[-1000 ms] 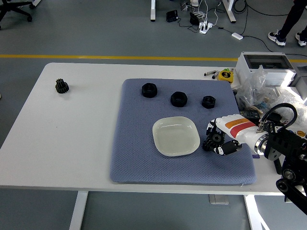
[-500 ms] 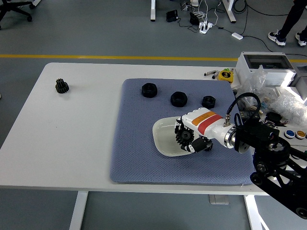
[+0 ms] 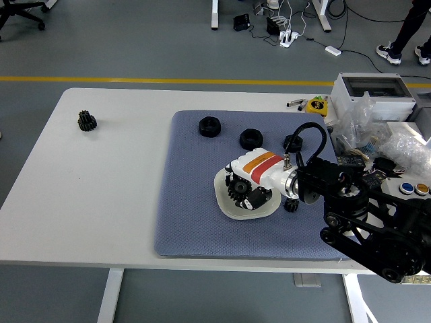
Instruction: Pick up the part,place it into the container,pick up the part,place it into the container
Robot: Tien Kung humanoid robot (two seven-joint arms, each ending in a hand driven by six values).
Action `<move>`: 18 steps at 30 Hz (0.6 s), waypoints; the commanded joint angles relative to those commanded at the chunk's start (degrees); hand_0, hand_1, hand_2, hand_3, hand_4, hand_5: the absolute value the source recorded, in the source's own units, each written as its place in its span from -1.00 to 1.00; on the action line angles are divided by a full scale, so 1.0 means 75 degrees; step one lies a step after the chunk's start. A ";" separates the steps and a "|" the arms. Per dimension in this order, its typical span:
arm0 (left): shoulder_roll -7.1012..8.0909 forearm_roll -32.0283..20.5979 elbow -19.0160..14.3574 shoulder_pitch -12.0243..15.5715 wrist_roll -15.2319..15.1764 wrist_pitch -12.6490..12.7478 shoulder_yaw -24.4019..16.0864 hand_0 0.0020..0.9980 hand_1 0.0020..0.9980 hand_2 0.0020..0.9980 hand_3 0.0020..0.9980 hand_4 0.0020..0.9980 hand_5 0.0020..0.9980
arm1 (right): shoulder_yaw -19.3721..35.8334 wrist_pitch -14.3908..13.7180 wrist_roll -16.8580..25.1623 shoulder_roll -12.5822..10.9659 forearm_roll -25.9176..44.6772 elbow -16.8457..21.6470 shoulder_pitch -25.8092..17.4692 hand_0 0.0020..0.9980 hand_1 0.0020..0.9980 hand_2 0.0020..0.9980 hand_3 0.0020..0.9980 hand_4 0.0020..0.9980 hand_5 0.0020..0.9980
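Observation:
My right hand [image 3: 241, 190], white with an orange and red stripe, is over the pale square dish [image 3: 225, 205] on the blue-grey mat [image 3: 188, 202]. Its fingers are curled around a black gear [image 3: 237, 189], held just above the dish's inside. Three black parts lie on the mat's far side: a ring nut [image 3: 209, 126], a hex nut [image 3: 250, 139] and a smaller nut [image 3: 291, 142] partly behind the arm's cable. Another black gear [image 3: 86, 120] sits far left on the white table. The left arm is out of view.
A grey box [image 3: 372, 87], plastic bags [image 3: 367, 131] and small items crowd the table's right end. A yellow tape measure [image 3: 315, 105] and a pen [image 3: 294, 103] lie behind the mat. A person's feet [image 3: 402, 52] show at top right.
My right hand has carried the black gear leftward from the mat's right part to over the dish. The arm has swung further in over the mat.

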 joint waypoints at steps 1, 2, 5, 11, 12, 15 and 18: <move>0.0000 0.0003 0.0000 -0.0002 0.0002 0.0001 -0.0004 0.45 0.44 0.51 0.22 0.36 0.16 | -0.0014 0.0030 0.0019 0.0037 -0.0040 -0.0071 0.0042 -0.39 -0.15 0.03 0.07 0.39 -0.65; 0.0000 0.0003 0.0000 -0.0003 0.0002 0.0001 -0.0003 0.45 0.44 0.51 0.22 0.36 0.16 | -0.0019 0.0054 0.0033 0.0066 -0.0073 -0.0138 0.0072 -0.39 -0.15 0.03 0.07 0.39 -0.65; 0.0004 0.0009 -0.0001 -0.0008 0.0005 -0.0001 -0.0004 0.45 0.44 0.51 0.22 0.36 0.16 | -0.0042 0.0256 0.0027 0.0141 -0.0198 -0.0329 0.0157 -0.39 -0.04 0.44 0.52 0.85 -0.41; 0.0004 0.0043 -0.0004 -0.0016 0.0017 -0.0005 -0.0022 0.45 0.44 0.51 0.22 0.36 0.15 | -0.0119 0.0703 -0.0165 0.0205 -0.0374 -0.0560 0.0243 -0.20 0.17 0.68 0.88 0.98 -0.36; 0.0005 0.0029 -0.0005 -0.0016 0.0013 -0.0003 -0.0013 0.45 0.44 0.51 0.22 0.36 0.15 | -0.0127 0.0710 -0.0170 0.0197 -0.0380 -0.0578 0.0238 -0.20 0.17 0.68 0.88 0.98 -0.36; 0.0003 0.0024 -0.0005 -0.0014 0.0011 0.0000 -0.0014 0.45 0.44 0.51 0.22 0.36 0.15 | -0.0149 0.0712 -0.0166 0.0167 -0.0408 -0.0610 0.0232 -0.20 0.17 0.68 0.88 0.98 -0.36; -0.0001 0.0053 -0.0005 -0.0012 0.0019 -0.0004 -0.0027 0.45 0.44 0.51 0.22 0.36 0.15 | -0.0118 0.0675 -0.0158 0.0126 -0.0397 -0.0599 0.0206 -0.14 0.21 0.72 0.93 0.97 -0.38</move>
